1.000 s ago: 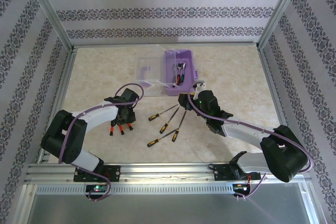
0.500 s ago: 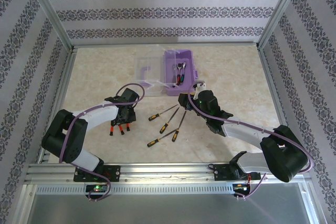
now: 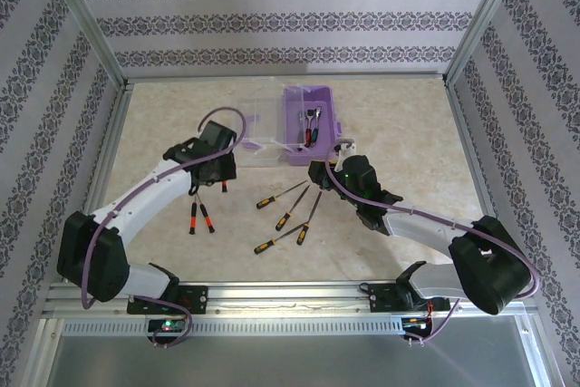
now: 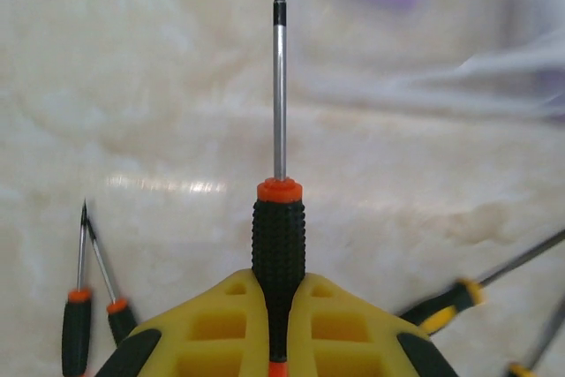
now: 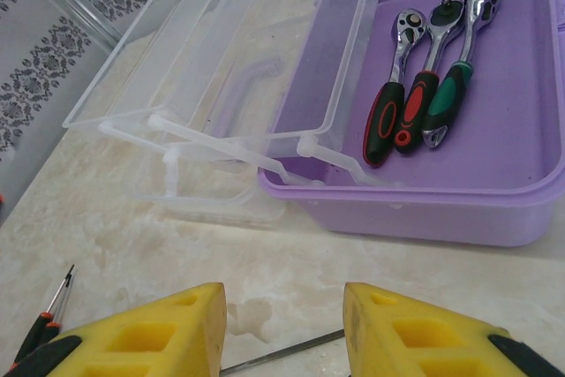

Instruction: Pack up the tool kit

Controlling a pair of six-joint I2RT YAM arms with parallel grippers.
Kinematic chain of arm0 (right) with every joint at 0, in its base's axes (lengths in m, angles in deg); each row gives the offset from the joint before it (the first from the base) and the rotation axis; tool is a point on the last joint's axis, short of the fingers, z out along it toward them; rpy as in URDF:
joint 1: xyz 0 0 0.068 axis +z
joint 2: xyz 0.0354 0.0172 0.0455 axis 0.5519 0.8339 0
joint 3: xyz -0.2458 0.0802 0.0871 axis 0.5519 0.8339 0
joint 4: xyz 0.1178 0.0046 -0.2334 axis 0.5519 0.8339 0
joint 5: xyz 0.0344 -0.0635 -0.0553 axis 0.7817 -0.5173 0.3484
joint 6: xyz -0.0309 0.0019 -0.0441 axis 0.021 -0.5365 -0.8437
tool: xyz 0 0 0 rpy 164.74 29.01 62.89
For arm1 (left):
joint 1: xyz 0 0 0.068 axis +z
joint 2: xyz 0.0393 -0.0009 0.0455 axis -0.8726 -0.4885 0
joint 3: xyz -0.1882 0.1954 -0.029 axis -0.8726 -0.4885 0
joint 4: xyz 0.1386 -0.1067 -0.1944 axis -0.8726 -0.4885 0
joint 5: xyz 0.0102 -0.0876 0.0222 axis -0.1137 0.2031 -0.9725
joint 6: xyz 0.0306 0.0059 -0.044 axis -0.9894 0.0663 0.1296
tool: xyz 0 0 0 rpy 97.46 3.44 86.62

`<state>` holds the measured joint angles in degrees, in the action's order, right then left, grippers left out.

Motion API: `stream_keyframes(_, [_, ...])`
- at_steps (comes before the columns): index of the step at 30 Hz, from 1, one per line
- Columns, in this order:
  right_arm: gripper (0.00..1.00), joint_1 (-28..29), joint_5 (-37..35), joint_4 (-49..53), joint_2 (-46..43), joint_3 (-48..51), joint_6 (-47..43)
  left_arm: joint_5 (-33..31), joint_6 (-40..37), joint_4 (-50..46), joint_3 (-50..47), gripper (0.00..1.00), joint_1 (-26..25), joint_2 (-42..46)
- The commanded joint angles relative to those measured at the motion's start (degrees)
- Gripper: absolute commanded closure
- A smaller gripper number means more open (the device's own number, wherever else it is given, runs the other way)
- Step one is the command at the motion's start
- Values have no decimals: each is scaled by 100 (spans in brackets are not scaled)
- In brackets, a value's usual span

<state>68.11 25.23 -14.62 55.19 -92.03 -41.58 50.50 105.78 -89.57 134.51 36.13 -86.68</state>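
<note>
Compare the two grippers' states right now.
The left gripper is shut on a black-handled screwdriver, shaft pointing ahead; the right gripper stands open, holding nothing. The left one looks over table and loose screwdrivers; the right one faces the open lilac box with three ratchets inside. Both have yellow pads.

Clear lid (image 3: 252,124) swung out left of kit box (image 3: 308,91), blocking that side. Loose screwdrivers (image 3: 282,221) litter mid-table between arms. Table (image 3: 408,133) right of box bare; box open from above.
</note>
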Motion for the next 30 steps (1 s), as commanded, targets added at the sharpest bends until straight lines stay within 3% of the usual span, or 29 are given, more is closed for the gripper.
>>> stream_keyframes(1, [60, -91, 60, -151, 91, 12, 112, -117, -524, -503, 890, 93, 42, -390])
stream_keyframes(13, [60, -321, 218, -64, -27, 38, 217, 709, -993, -1169, 4795, 94, 28, -3381])
stream_keyframes(21, [60, -411, 201, -41, -178, 91, 208, 547, -1243, -2344, 7404, 95, -19, -5184])
stream_keyframes(30, [60, -421, 287, -85, -69, 73, 293, 394, -1184, -2516, 7565, 95, -16, -5554])
